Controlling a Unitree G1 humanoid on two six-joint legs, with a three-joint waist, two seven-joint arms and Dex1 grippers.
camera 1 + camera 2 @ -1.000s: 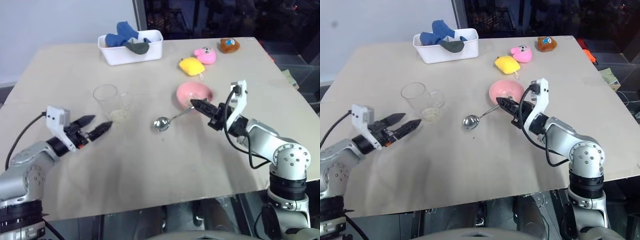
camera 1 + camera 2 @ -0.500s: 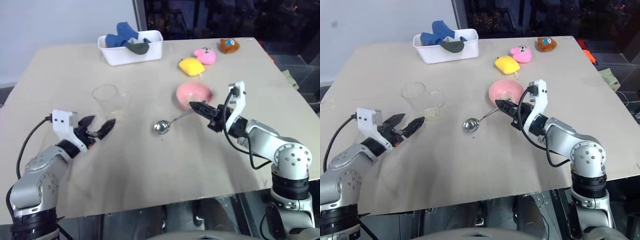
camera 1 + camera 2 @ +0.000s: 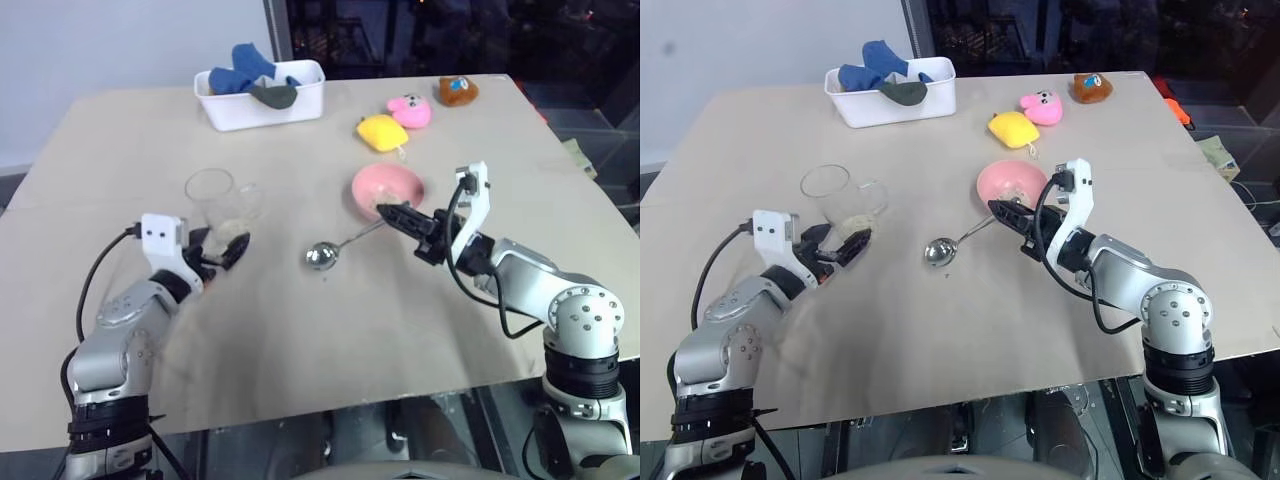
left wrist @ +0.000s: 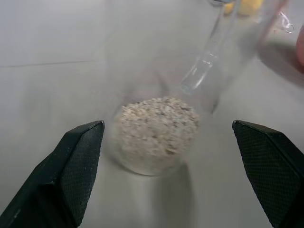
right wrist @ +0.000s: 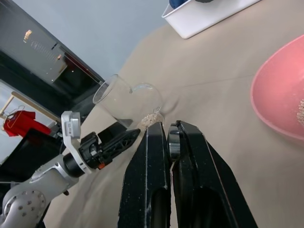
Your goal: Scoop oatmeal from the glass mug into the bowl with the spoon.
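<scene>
The left hand (image 3: 840, 246), fingers spread wide, flanks the glass mug (image 3: 836, 199) base; it should close squarely and low, steadying the mug. The right hand (image 3: 399, 213), clamped on the spoon (image 3: 340, 245), waits beside the bowl (image 3: 389, 189).

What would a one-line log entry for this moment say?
left gripper: open, at base of glass mug | right gripper: shut on spoon handle | oatmeal: in mug | bowl: behind spoon

Head stereo pair looks down over table (image 3: 300, 330); wrist cameras close, both sharing glass mug (image 4: 190, 71).
</scene>
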